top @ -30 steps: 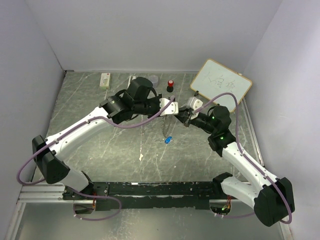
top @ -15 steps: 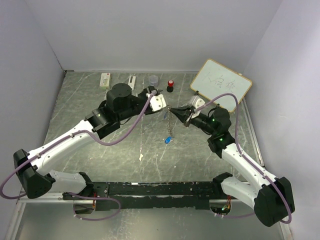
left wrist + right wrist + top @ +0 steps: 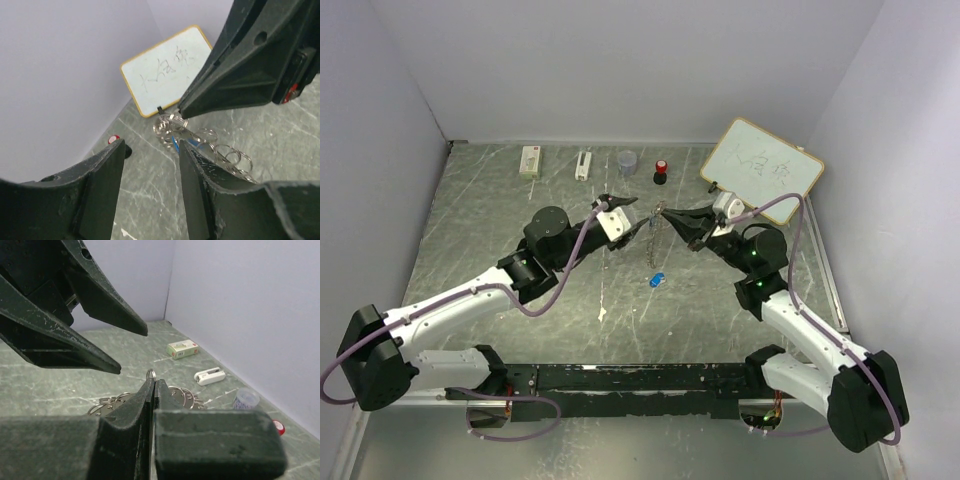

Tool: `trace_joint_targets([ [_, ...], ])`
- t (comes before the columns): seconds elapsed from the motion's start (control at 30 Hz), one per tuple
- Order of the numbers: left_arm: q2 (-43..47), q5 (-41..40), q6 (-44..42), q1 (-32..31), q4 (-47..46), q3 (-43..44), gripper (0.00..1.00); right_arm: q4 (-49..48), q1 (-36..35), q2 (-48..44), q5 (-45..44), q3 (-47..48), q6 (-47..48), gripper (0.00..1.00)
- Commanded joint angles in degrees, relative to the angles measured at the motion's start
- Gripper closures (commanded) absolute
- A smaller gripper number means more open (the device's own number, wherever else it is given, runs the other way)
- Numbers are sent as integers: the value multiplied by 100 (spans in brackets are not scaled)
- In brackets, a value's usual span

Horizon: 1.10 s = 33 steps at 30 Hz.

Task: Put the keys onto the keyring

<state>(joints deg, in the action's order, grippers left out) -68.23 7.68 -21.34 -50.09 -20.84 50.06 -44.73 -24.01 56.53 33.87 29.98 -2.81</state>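
The keyring [image 3: 165, 126] is a string of thin, shiny silver split rings, looped one through the next like a chain. The right jaws, black tapered wedges with scuffed matte faces, are clenched tight on its top ring, and the rest of the string dangles below their tips. A small oval key [image 3: 656, 279] with a glossy blue head lies on the desk [image 3: 500, 220], apart from the string. The left jaws, the same worn black plastic, stand about half parted and grasp nothing. Their tips are just beside the right jaws' tips, apart from the rings. The desk beneath both is grey-green, stone-patterned and streaked with pale scratches.
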Motion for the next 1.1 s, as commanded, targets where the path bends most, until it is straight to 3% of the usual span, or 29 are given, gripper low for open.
trace_joint_targets([
  [0.0, -64, 59, 205, -2, -951, 19, 43, -1057, 52, 86, 34, -39, -410, 100],
  [0.23, -209, 212, 180, -4, -1182, 26, 44, -1251, 54, 159, 120, -63, -527, 100],
  [1.07, -523, 805, 289, -6, -1214, 180, 66, -1382, 50, 129, 299, -65, -615, 100],
])
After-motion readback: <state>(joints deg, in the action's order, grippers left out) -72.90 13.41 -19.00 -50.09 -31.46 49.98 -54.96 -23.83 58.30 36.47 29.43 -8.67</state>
